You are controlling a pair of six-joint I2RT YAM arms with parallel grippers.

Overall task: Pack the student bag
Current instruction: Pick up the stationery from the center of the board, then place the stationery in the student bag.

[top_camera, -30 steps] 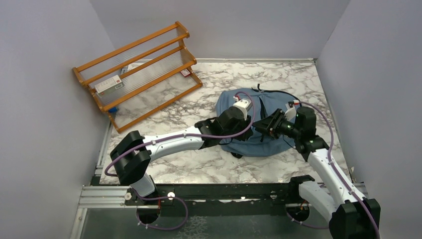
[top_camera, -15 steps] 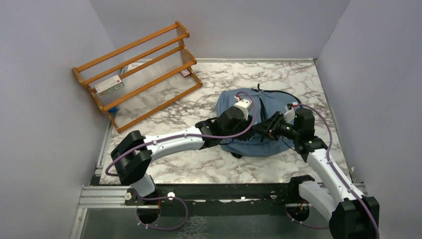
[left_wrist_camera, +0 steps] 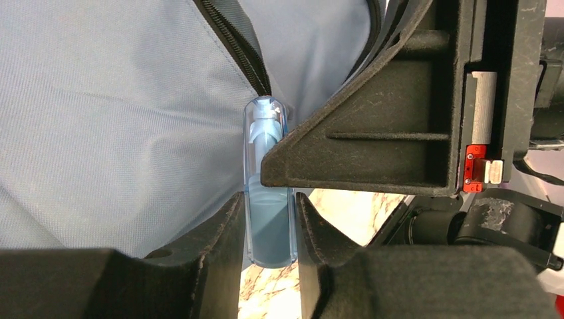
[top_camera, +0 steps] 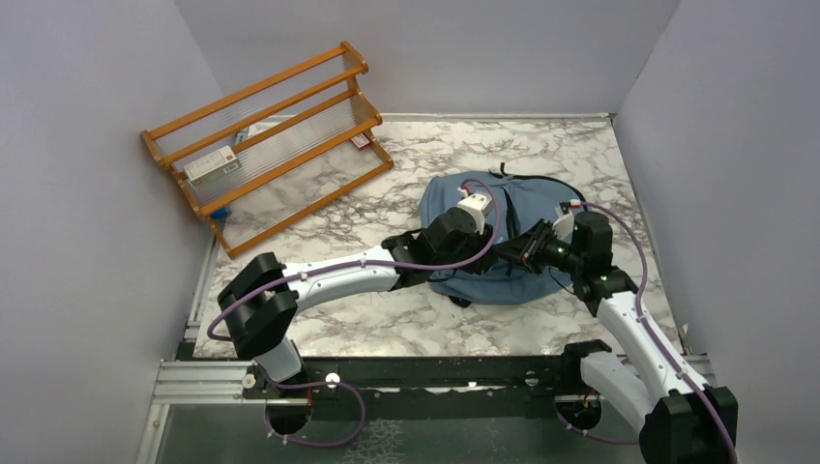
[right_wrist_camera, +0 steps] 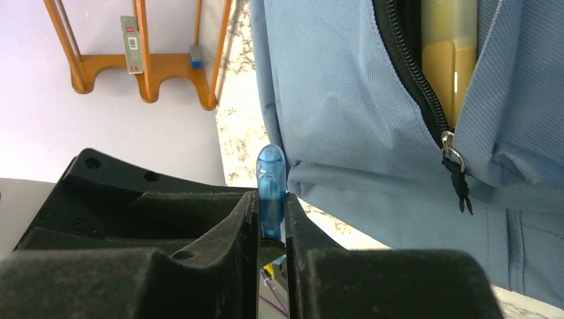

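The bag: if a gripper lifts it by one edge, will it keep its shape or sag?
It would probably sag: the bag is thin fabric that creases and folds near the zipper in the right wrist view. A push would likely dent it before it slides, since it lies slumped and low. The matte weave looks grippy rather than slippery.

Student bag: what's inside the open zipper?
A yellow translucent item shows through the student bag's open zipper. The rest of the interior is hidden by fabric. The blue pen is outside.
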